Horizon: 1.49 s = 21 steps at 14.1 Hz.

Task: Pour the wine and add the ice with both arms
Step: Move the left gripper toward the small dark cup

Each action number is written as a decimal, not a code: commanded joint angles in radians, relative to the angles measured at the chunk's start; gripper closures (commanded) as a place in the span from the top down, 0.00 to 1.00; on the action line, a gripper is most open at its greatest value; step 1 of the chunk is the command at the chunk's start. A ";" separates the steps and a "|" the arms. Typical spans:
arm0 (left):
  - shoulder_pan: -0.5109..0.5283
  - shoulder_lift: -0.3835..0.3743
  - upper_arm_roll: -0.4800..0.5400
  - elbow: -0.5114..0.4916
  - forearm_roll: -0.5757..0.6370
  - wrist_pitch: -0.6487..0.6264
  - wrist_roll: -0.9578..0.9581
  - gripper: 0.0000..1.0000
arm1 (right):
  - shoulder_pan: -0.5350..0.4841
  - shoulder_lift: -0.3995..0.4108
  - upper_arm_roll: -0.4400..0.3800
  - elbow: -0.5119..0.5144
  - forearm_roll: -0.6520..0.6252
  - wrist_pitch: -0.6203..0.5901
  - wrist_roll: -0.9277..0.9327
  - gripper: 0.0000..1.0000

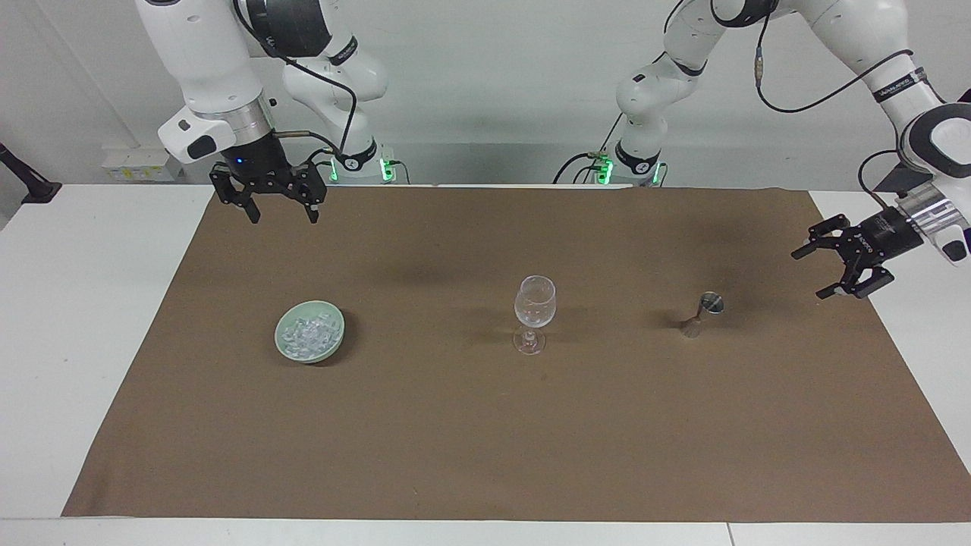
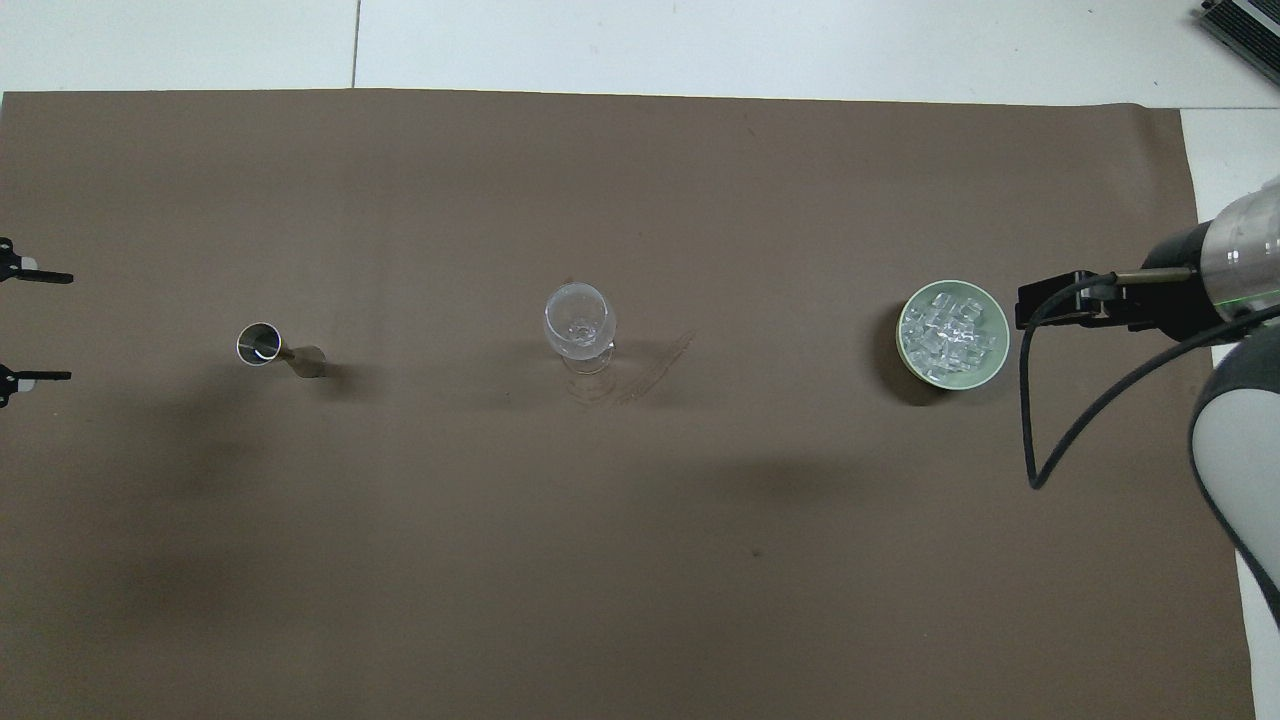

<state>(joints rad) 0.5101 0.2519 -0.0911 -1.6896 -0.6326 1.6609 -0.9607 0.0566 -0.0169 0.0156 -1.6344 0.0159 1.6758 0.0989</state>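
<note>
I've got the left gripper [image 1: 834, 271] open, sideways at the jigger's [image 1: 702, 312] 3 o'clock to grab it, right gripper [image 1: 278, 205] open, waiting over the mat [image 1: 485, 440] while ice [image 1: 307, 334] sits in its bowl [image 1: 288, 350] at the glass's [image 1: 535, 311] 9 o'clock.

Robotics lab: two bench-mounted arms [image 1: 212, 68], bare white walls [image 1: 485, 83].

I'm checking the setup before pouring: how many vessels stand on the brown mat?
3, in a row. The bowl holding ice sits toward the right arm's end, the glass in the middle, and the metal jigger toward the left arm's end. None looks hidden.
</note>
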 commanded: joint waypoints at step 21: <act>-0.085 0.069 -0.016 -0.140 -0.196 0.128 -0.006 1.00 | -0.017 -0.008 0.004 -0.001 0.021 -0.004 -0.027 1.00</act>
<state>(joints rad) 0.4392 0.3027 -0.1171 -1.8117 -0.7978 1.7599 -0.9644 0.0566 -0.0169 0.0156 -1.6344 0.0159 1.6758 0.0989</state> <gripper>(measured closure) 0.000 0.000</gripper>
